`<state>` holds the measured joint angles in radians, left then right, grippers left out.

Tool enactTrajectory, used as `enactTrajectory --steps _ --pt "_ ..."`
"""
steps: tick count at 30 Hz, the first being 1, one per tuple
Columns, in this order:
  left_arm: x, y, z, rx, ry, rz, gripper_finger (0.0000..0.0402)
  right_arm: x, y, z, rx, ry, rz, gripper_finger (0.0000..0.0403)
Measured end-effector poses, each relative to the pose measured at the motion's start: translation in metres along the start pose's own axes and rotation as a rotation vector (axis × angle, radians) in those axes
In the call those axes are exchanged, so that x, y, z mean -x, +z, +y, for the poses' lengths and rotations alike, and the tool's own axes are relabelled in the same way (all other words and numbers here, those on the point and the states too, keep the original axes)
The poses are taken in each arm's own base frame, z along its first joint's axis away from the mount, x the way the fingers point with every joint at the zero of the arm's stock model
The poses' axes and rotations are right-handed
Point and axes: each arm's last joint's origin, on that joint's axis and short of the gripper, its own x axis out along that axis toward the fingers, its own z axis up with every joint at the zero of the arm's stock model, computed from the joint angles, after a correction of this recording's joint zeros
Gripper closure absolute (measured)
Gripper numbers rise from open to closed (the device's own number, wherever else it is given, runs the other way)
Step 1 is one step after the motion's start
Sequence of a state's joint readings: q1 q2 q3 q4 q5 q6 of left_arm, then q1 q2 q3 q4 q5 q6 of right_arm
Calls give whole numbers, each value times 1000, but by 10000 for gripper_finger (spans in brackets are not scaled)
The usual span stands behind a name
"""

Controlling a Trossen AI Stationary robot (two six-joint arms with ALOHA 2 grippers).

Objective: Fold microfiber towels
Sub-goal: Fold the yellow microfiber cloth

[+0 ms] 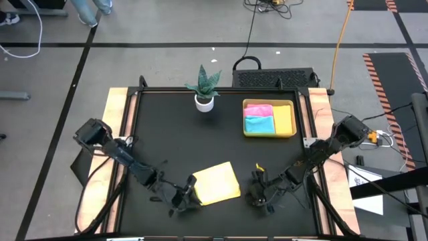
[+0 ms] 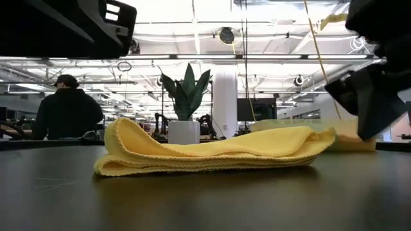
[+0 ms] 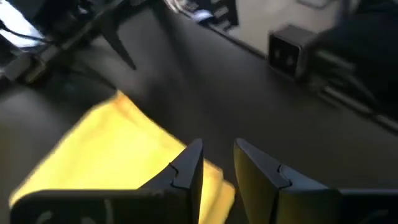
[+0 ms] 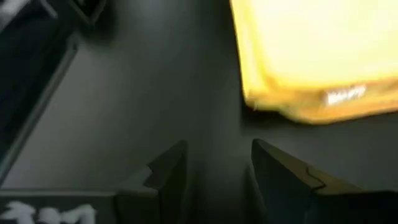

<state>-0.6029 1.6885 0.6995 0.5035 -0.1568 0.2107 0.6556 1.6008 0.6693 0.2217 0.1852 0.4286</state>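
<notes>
- Two dark arms reach in from the tabletop's (image 1: pixel 167 140) left and right sides, one on each side of a folded yellow towel (image 1: pixel 216 183).
- Left pincer (image 1: pixel 182 197): low at the near edge, just beside the yellow towel's left edge. In the left wrist view its fingers (image 3: pixel 186 171) stand apart with the towel's edge showing in the gap between them.
- Yellow towel: folded into a flat, layered rectangle near the middle of the near edge. In the low view it (image 2: pixel 212 151) rests flat on the tabletop.
- Right pincer (image 1: pixel 261 194): low at the near edge, a little apart from the towel's right edge. Its fingers (image 4: pixel 168 171) are spread wide and empty over bare tabletop.
- Potted plant (image 1: pixel 204 90): far side, left of centre.
- Yellow-green tray (image 1: pixel 269 133): far right, holding a pink towel (image 1: pixel 258 109), a light blue towel (image 1: pixel 259 124) and a yellow towel (image 1: pixel 283 119), all folded.
- Person (image 2: pixel 67 109) in dark clothing: in the room beyond the table, seen in the low view.
</notes>
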Motion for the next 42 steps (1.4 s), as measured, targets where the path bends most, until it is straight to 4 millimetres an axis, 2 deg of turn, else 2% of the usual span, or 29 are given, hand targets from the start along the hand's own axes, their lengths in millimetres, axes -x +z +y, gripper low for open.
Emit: enactTrajectory --steps 5,12,16,20,29,34,37,42 --pt "-7 -1 -8 23 72 28 291 7 6 2 6 -16 -54 229" --pt "-27 -9 -7 41 41 96 198 10 9 3 24 -15 -77 229" --pt "-34 -7 -8 5 29 150 176 10 9 3 24 -14 -79 229" --pt "-36 -9 -8 -2 36 202 199 11 13 5 93 -1 -119 229" --pt "-35 -10 -7 38 68 224 314 14 28 11 302 23 -279 229" --pt "-33 -5 -10 75 74 193 384 8 26 6 435 -119 -283 229" --pt "-32 -3 -11 117 119 182 393 0 20 5 528 -146 -245 227" --pt "-30 -1 -14 120 239 172 388 -6 17 3 521 -150 -230 199"
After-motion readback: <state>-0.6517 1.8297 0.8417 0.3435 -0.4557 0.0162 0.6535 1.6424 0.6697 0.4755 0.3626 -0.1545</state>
